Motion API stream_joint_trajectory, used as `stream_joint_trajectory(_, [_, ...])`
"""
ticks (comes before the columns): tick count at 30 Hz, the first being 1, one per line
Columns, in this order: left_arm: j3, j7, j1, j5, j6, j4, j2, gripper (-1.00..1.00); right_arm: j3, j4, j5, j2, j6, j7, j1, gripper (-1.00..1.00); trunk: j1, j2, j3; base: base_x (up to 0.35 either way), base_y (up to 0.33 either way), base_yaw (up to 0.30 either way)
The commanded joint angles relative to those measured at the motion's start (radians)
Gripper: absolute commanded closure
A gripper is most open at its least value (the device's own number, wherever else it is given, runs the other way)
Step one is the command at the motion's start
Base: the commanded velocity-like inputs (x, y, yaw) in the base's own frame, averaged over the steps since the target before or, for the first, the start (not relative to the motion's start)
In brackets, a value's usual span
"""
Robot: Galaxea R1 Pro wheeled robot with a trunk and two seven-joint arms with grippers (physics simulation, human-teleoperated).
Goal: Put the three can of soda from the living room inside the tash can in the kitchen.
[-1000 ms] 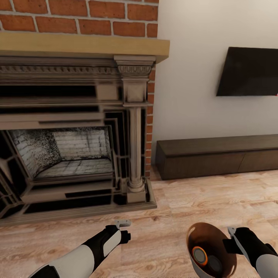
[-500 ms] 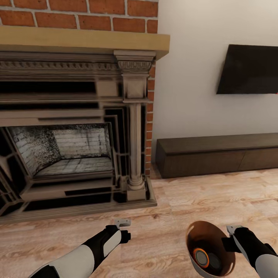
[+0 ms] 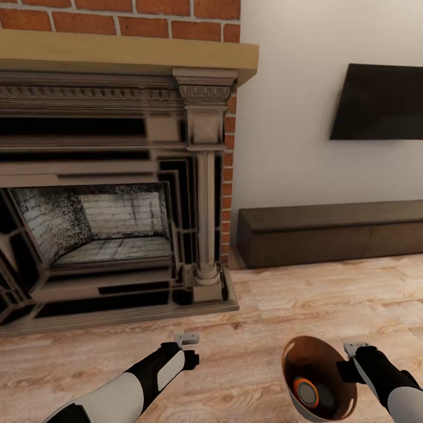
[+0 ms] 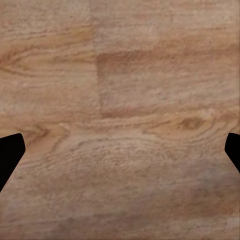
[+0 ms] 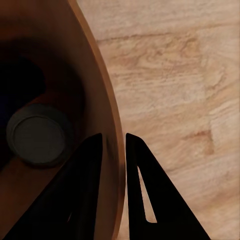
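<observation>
I face the red-brick fireplace (image 3: 111, 194), which fills the left half of the head view, with its wooden mantel (image 3: 126, 56) across the top. To its right, a black TV (image 3: 379, 103) hangs on the pale wall above a long, low dark cabinet (image 3: 329, 232). The wood floor (image 3: 252, 329) covers the foreground.

My left arm (image 3: 126, 388) reaches forward low at the left. The left gripper (image 3: 187, 339) hangs above bare floor; in the left wrist view its two dark fingertips (image 4: 10, 155) sit at opposite edges, spread wide with nothing between them.

The tash can (image 3: 317, 376) sits at the lower right of the head view, held off the floor, tilted so its orange-brown interior faces me. The right gripper (image 5: 114, 145) pinches the bin's rim: in the right wrist view one finger is inside the wall and the other outside, clamped on it.

At least two cans of soda (image 3: 305, 392) lie at the bottom of the bin, their grey tops (image 5: 37, 140) facing the camera.
</observation>
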Motion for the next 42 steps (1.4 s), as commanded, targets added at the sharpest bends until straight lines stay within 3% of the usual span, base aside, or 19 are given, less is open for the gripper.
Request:
stream_joint_trajectory(1, [0.0, 0.0, 0.0, 0.0, 0.0, 0.0, 0.0, -1.0, -0.002, -0.001, -0.007, 0.0, 0.0, 0.006, -0.001, 1.0, 0.004, -0.007, -0.003, 0.0, 0.0, 0.0])
stream_joint_trajectory(5, [-0.001, -0.001, 0.0, 0.0, -0.022, 0.0, 0.0, -1.0, -0.002, -0.001, -0.007, 0.0, 0.0, 0.006, -0.001, 1.0, 0.019, -0.035, -0.016, 0.0, 0.0, 0.0])
stream_joint_trajectory(21, [-0.001, -0.01, 0.0, 0.0, -0.113, -0.003, 0.007, -1.0, -0.003, -0.001, -0.006, 0.002, -0.001, 0.005, -0.001, 1.0, 0.023, -0.042, -0.019, 0.0, 0.0, 0.0])
stream_joint_trajectory(26, [-0.002, -0.011, 0.0, 0.0, -0.12, -0.004, 0.009, -1.0, -0.002, -0.001, -0.006, 0.002, -0.001, 0.005, 0.0, 1.0, 0.042, -0.077, -0.034, 0.0, 0.0, 0.0])
stream_joint_trajectory(30, [-0.003, -0.013, 0.0, 0.0, -0.121, -0.004, 0.009, -1.0, -0.002, -0.001, -0.006, 0.002, -0.001, 0.006, -0.001, 1.0, 0.044, -0.078, -0.05, 0.0, 0.0, 0.0])
stream_joint_trajectory(42, [-0.002, -0.022, 0.0, 0.0, -0.121, -0.005, 0.012, -1.0, -0.002, -0.001, -0.006, 0.002, -0.001, 0.005, 0.0, 1.0, 0.045, -0.079, -0.058, 0.0, 0.0, 0.0])
